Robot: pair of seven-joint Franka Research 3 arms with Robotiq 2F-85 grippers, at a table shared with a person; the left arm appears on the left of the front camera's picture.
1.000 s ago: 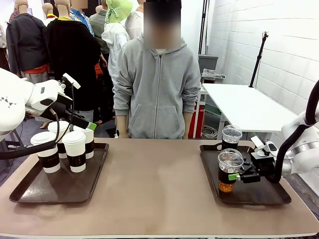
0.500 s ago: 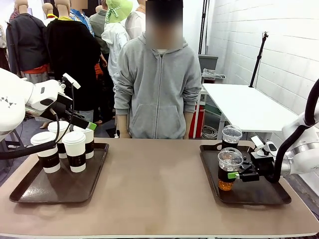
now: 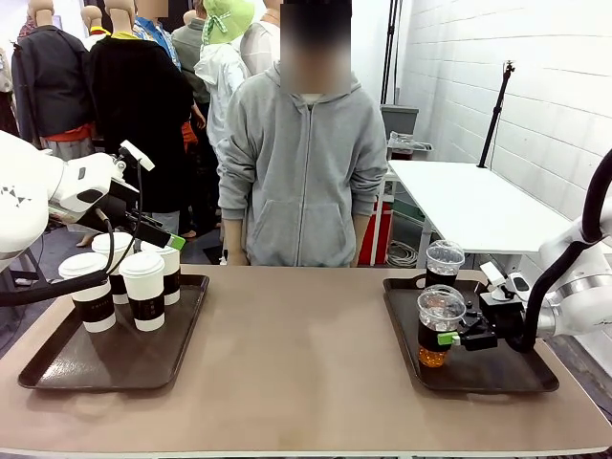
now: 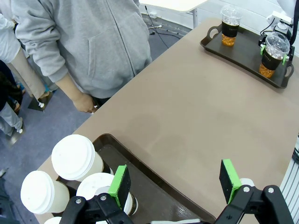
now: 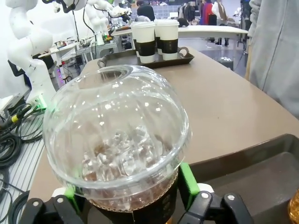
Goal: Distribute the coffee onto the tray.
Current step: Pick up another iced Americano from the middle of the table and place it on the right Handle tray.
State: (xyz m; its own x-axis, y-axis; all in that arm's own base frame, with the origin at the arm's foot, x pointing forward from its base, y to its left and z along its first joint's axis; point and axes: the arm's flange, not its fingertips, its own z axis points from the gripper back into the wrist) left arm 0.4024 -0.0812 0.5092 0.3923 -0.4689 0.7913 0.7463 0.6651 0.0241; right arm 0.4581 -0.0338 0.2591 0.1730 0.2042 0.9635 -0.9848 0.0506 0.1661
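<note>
Four white paper cups with brown sleeves stand clustered on the dark left tray. My left gripper hovers open just above and behind them; in the left wrist view its green pads are spread wide over the cup lids. On the right tray, my right gripper is shut on the near clear dome-lidded cup. The right wrist view shows that cup clamped between the green pads. I cannot tell whether its base touches the tray. The second clear cup stands at the tray's far corner.
A person in a grey hoodie stands at the table's far edge, arms down. The brown tabletop stretches bare between the two trays. Each tray has free floor toward the near side.
</note>
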